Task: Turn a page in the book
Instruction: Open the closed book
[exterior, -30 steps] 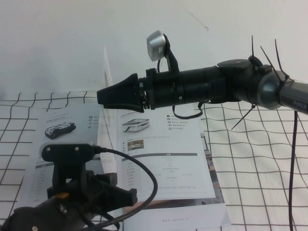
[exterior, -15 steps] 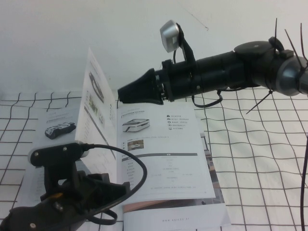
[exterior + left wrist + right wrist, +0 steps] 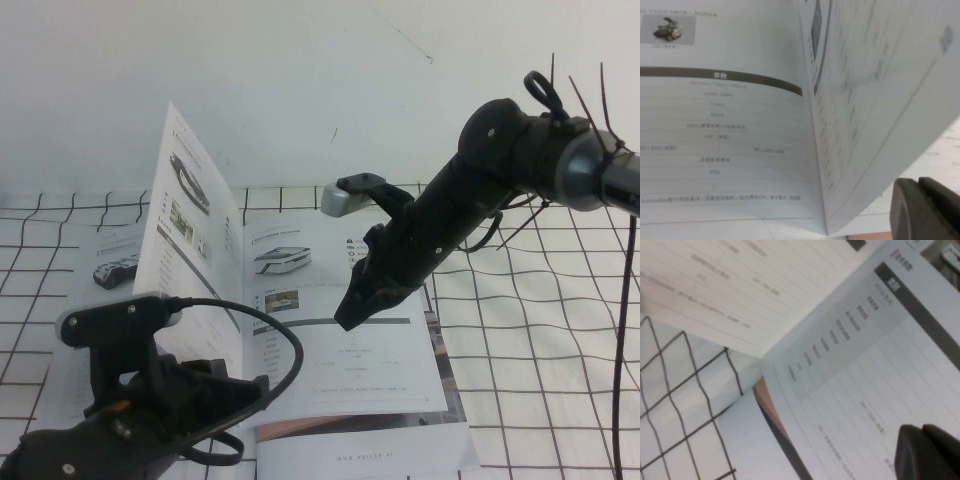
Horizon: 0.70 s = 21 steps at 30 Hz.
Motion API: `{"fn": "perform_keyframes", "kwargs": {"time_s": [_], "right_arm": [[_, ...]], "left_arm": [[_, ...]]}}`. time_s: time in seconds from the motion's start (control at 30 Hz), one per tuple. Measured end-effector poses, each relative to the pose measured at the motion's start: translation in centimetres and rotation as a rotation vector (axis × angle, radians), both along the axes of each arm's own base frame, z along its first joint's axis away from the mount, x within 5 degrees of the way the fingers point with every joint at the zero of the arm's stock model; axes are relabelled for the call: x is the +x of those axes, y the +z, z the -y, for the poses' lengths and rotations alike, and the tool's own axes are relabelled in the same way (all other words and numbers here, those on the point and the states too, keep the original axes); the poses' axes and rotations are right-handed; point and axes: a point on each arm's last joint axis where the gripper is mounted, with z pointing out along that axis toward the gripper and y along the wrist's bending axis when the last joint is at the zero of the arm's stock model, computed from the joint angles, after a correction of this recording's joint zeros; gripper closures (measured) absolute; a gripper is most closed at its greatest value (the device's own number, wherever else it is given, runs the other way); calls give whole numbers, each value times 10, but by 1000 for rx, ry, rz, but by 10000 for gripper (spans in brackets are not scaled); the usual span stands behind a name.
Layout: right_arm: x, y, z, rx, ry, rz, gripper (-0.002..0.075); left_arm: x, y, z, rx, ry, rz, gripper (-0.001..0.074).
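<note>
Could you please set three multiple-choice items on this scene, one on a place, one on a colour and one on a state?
1. Where is the right gripper?
A. Over the open right-hand page of the book
B. Off the table's far edge
C. Parked beside the left gripper

2. What colour are the grid lines on the table cover?
A. Red
B. Black
C. Blue

3. How does the page stand?
A. Flat on the right side
B. Torn off
C. Raised, upright above the spine

Answers: 1 A, its tip points down at the grey-headed table print, jaws shut and holding nothing. 2 B, dark lines on white. 3 C, the leaf stands up, free of both grippers; the left gripper sits low at the near edge.
</note>
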Motion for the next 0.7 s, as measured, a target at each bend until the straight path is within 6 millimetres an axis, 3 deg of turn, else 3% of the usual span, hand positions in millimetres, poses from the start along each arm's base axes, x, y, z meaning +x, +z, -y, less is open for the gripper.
{"fn": "perform_keyframes", "kwargs": {"time_s": [0.33, 0.7], "right_arm": [[1, -42, -6, -94, 7, -37, 724], [1, -45, -4, -124, 6, -37, 724]], "left_arm": [[0, -1, -5, -50, 107, -35, 737], [3, -14, -26, -39, 216, -129, 737]]}}
